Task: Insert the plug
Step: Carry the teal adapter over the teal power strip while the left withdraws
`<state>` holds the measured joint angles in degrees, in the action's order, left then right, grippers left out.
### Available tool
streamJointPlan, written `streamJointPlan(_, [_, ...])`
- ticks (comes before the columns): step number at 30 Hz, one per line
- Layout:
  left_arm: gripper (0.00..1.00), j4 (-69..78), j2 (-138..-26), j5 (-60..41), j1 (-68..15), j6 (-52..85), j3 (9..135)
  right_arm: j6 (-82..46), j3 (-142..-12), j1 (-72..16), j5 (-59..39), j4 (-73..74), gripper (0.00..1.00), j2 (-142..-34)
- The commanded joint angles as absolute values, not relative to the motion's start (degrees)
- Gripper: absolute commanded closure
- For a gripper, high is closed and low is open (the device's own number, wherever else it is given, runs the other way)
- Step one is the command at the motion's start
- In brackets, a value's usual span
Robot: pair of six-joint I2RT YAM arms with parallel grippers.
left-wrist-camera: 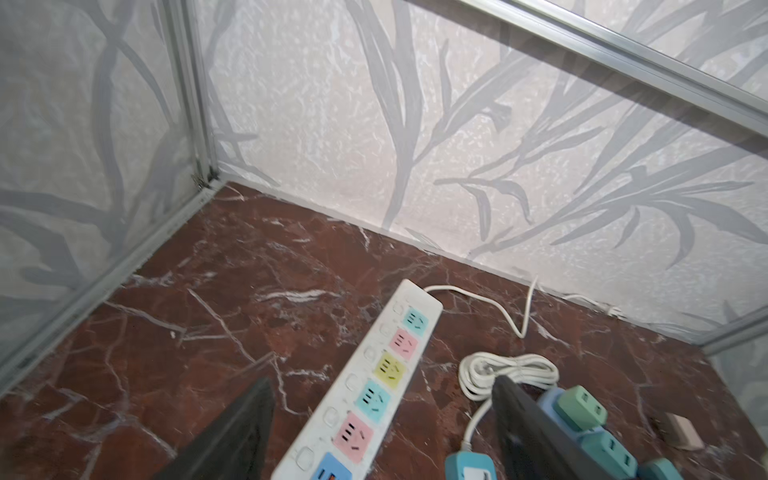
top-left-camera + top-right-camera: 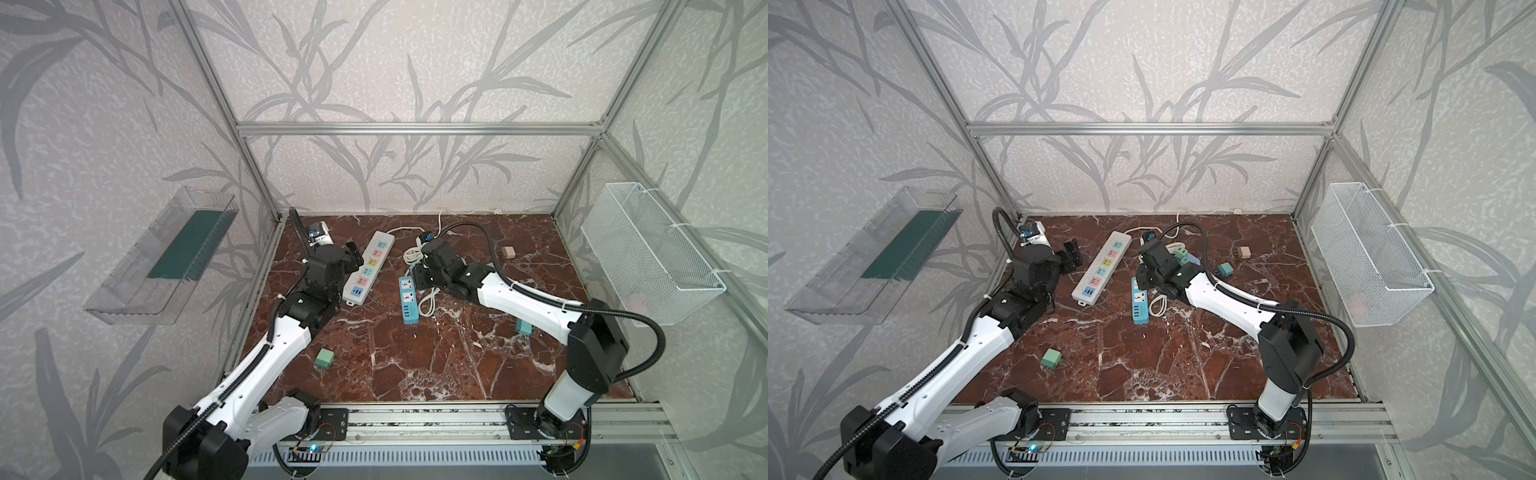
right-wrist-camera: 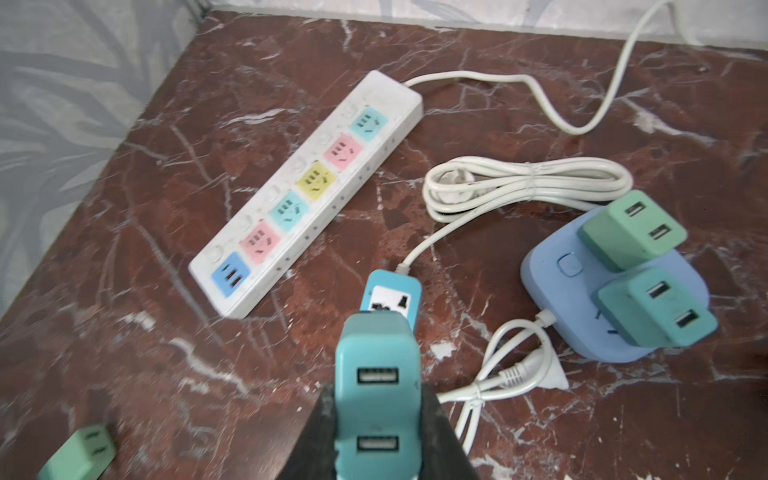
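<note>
We had the right tool [image 3: 378, 395] clamped on the flat sides of the teal plug [image 3: 376, 365], likely light, rigid and slick, near the small teal strip [image 3: 392, 295], while the left tool [image 1: 382, 382] gaped empty.

On the table [image 2: 457, 365], a long power strip [image 2: 370, 266] is lying slantwise, left of centre toward the back. A short strip [image 2: 408, 299] is lying just right of it, with a coiled cord [image 2: 411, 254] behind. Just right of the cord, two chargers [image 3: 631, 237] are sitting in a socket base [image 3: 552, 286]. A plug [image 3: 376, 365] is hanging in the right gripper [image 3: 377, 399] by the short strip's back end. A loose charger [image 2: 324, 358] is resting front left.
</note>
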<state>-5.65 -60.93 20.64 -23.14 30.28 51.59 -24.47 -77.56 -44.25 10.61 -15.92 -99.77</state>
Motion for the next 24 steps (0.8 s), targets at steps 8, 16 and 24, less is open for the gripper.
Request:
streamJointPlan(8, [0.21, -5.19, -55.49, 18.25, -22.67, 40.66, 45.57, -27.64, -85.15, -44.77, 16.98, -26.12, 1.0, -105.49])
streamJointPlan(16, [0.21, -5.55, -54.56, 15.15, -22.59, 41.82, 46.18, -30.85, -85.51, -46.99, 15.5, -24.72, 1.0, -109.02])
streamJointPlan(24, [0.21, -5.09, -53.79, 13.8, -22.42, 41.71, 46.05, -32.23, -91.7, -47.72, 18.42, -26.88, 1.0, -114.34])
